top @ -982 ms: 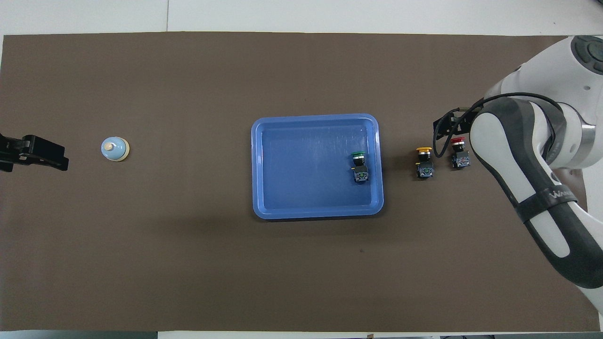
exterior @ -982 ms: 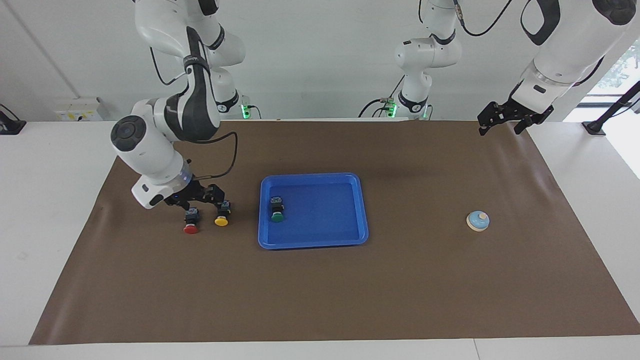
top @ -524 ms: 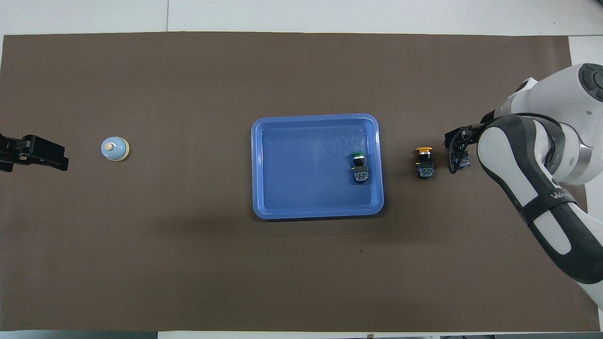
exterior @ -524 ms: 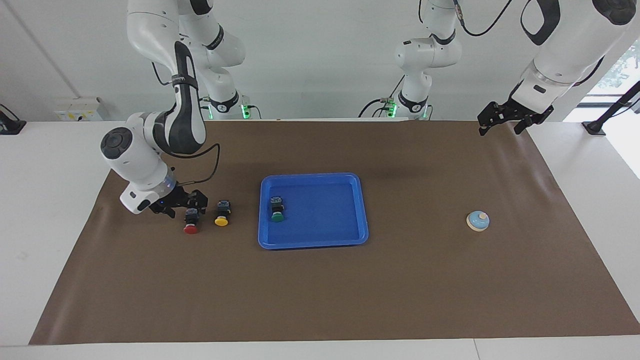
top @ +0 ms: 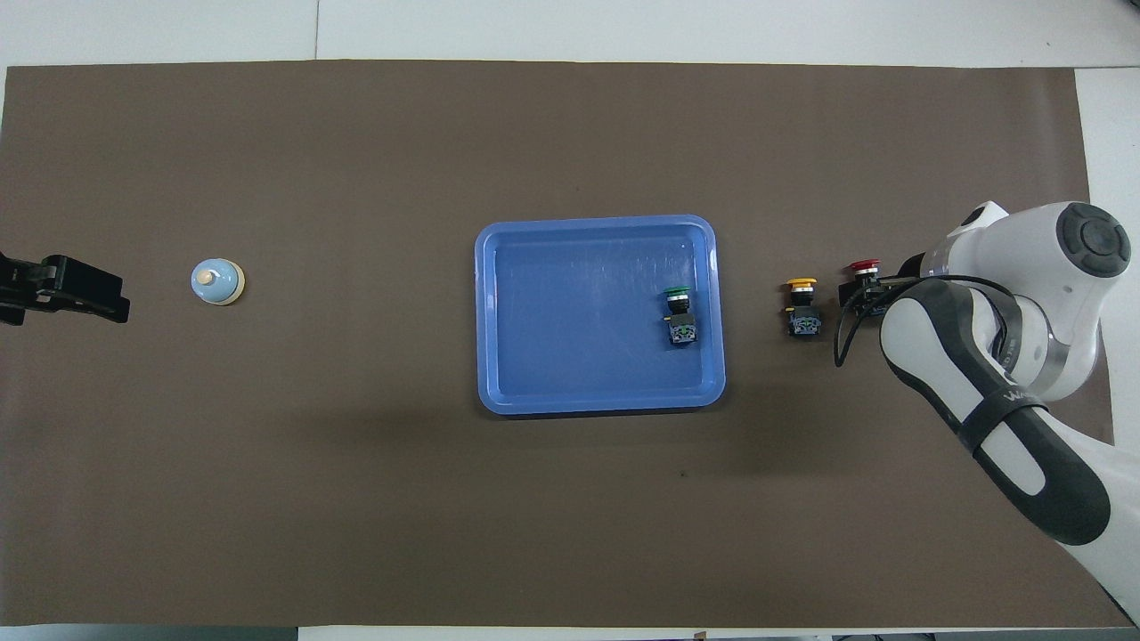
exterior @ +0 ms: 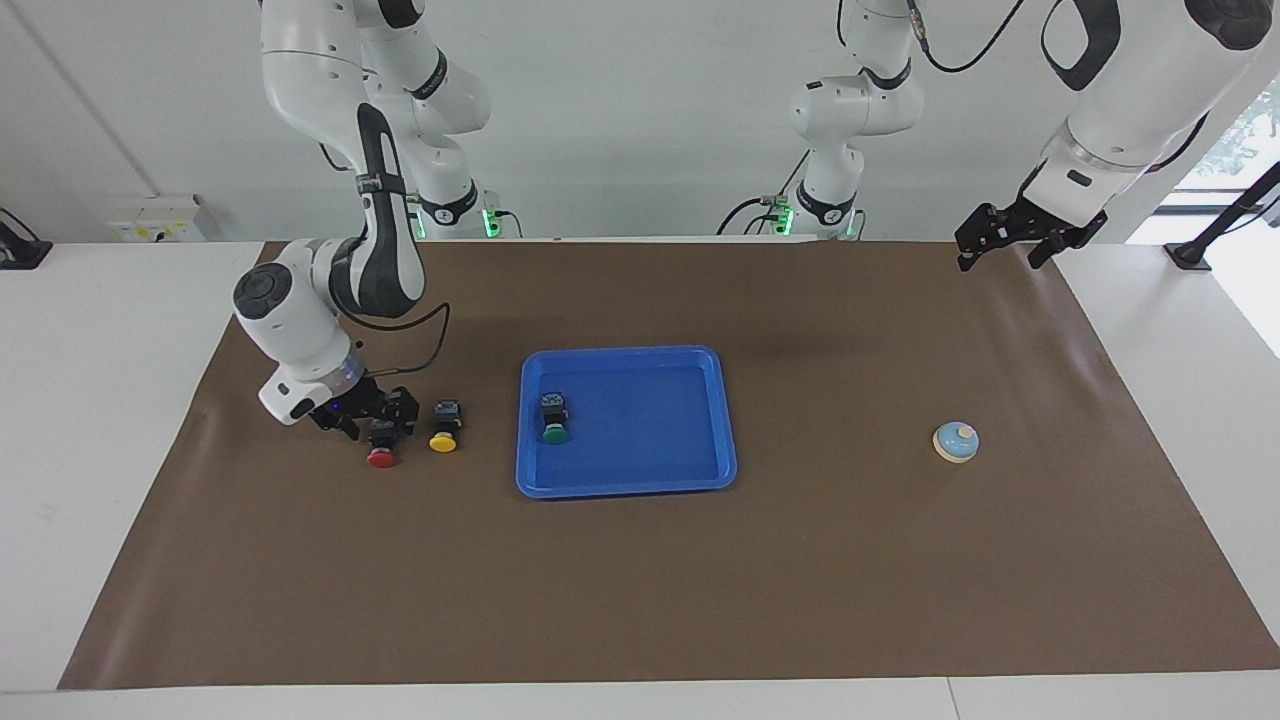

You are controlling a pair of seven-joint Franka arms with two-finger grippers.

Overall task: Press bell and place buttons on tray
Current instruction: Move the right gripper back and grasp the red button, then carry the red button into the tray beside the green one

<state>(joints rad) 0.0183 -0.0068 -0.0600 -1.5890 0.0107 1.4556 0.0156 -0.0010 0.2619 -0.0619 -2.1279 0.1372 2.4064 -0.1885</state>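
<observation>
The blue tray (exterior: 640,352) (top: 597,223) lies mid-mat with the green button (exterior: 553,420) (top: 679,313) on its side in it, at the right arm's end. The yellow button (exterior: 444,430) (top: 802,305) and the red button (exterior: 381,455) (top: 863,267) lie on the mat beside the tray, toward the right arm's end. My right gripper (exterior: 372,422) (top: 862,294) is low and open, its fingers on either side of the red button's black body. The bell (exterior: 956,441) (top: 217,281) stands toward the left arm's end. My left gripper (exterior: 1003,248) (top: 62,289) waits raised and open, over the mat beside the bell.
A brown mat (exterior: 640,590) covers the table, with white table edge around it. The right arm's elbow and cable (top: 980,392) hang over the mat at its end.
My right gripper has come down around the red button's body. The buttons, bell and left arm have not moved.
</observation>
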